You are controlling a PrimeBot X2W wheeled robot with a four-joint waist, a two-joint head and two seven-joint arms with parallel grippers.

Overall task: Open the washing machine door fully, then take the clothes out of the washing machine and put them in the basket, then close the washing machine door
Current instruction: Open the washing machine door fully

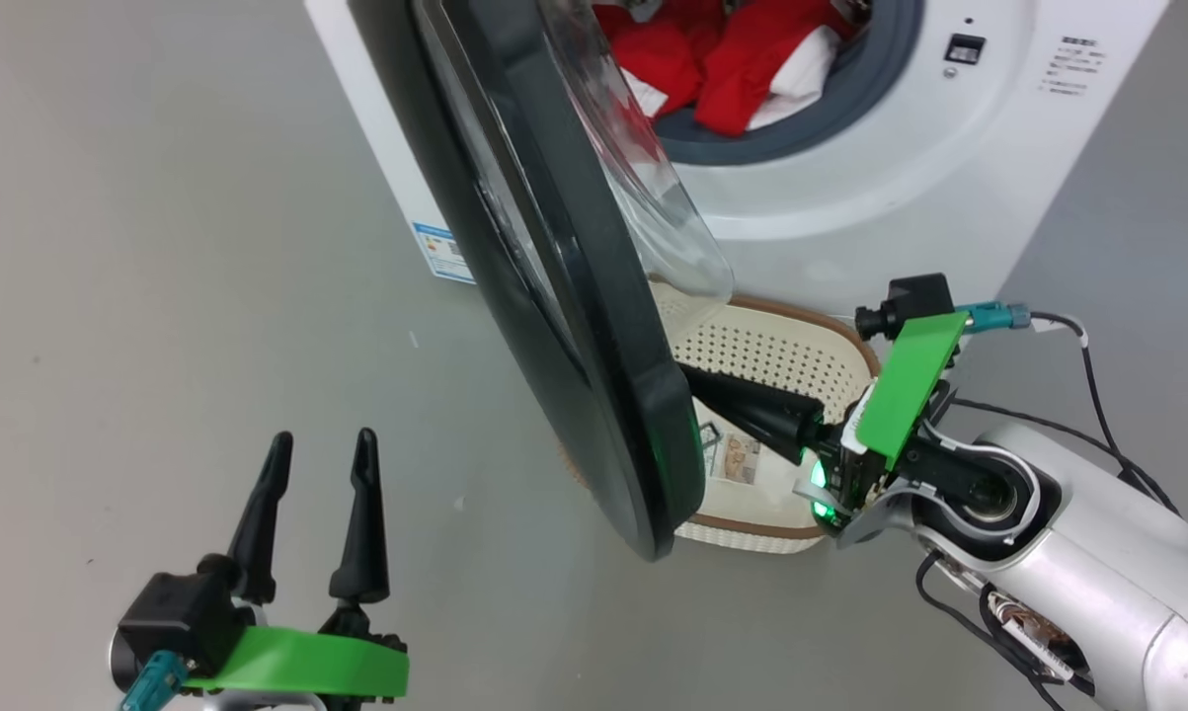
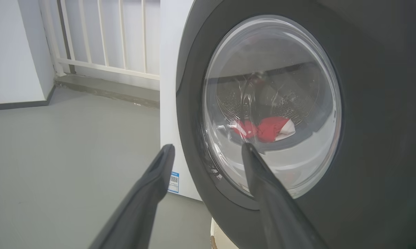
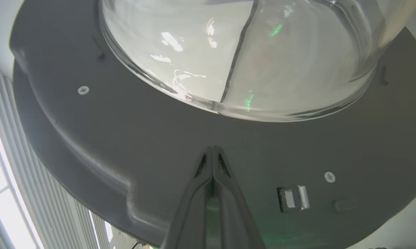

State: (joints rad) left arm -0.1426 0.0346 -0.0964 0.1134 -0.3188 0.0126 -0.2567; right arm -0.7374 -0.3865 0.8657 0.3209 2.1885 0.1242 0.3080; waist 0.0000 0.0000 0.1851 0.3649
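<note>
One tight-closed right pincer (image 3: 213, 149) against door (image 3: 90, 138)

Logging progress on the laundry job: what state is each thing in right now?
washing machine door: partly open, not fully swung back.
clothes: inside the washing machine.
basket: on the floor, no clothes in it.
left gripper: open, empty.
right gripper: shut, tips at the door's inner face.
</note>
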